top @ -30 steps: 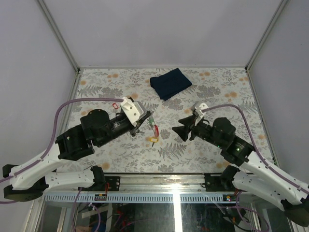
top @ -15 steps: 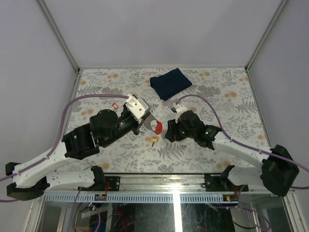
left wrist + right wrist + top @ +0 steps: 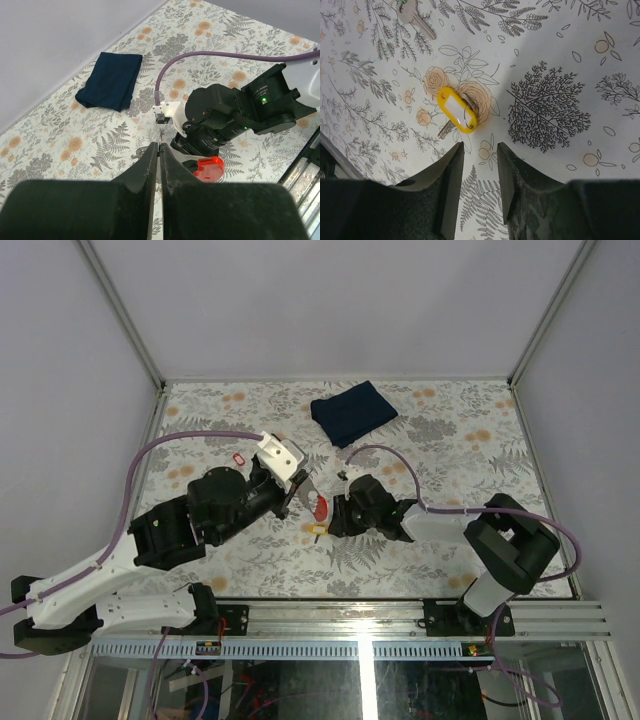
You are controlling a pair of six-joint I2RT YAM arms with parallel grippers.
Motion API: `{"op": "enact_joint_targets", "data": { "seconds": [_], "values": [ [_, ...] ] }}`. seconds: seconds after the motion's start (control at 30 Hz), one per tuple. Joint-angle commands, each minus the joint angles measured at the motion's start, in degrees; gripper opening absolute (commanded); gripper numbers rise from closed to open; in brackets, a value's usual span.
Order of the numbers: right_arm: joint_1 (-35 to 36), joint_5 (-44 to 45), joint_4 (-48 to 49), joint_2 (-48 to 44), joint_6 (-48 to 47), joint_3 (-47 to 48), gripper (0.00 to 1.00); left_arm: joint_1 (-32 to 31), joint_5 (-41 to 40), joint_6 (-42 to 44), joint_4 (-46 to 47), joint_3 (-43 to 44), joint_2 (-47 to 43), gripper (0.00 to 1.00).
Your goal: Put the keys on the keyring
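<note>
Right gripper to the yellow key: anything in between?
Nothing visible. In the right wrist view the yellow-headed key lies flat on the floral table just ahead of the right gripper, whose jaws stand open with nothing between them. The second key lies apart, further off.

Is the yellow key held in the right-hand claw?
No: the yellow key lies flat on the flowered table, just ahead of the open right gripper, with nothing between its fingers.

No legible text, label, brand or number in any view.
</note>
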Motion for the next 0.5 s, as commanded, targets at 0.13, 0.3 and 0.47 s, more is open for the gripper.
{"op": "enact_joint_targets", "data": {
  "seconds": [0.13,0.3,0.47],
  "values": [
    [0.34,-0.46,5.54,4.95,0.87,3.86,0.37,-0.05,-0.85,-0.96,1.26,-0.27,-1.19,0.0],
    [0.37,-1.77,6.47,7.12,1.23,4.64,0.35,-0.06,-0.77,-0.72,1.08,-0.45,-1.11,0.0],
    [0.37,-1.97,6.67,8.24,1.01,5.05,0.31,0.0,-0.94,-0.68,1.35,-0.7,-1.44,0.0]
  ]
}}
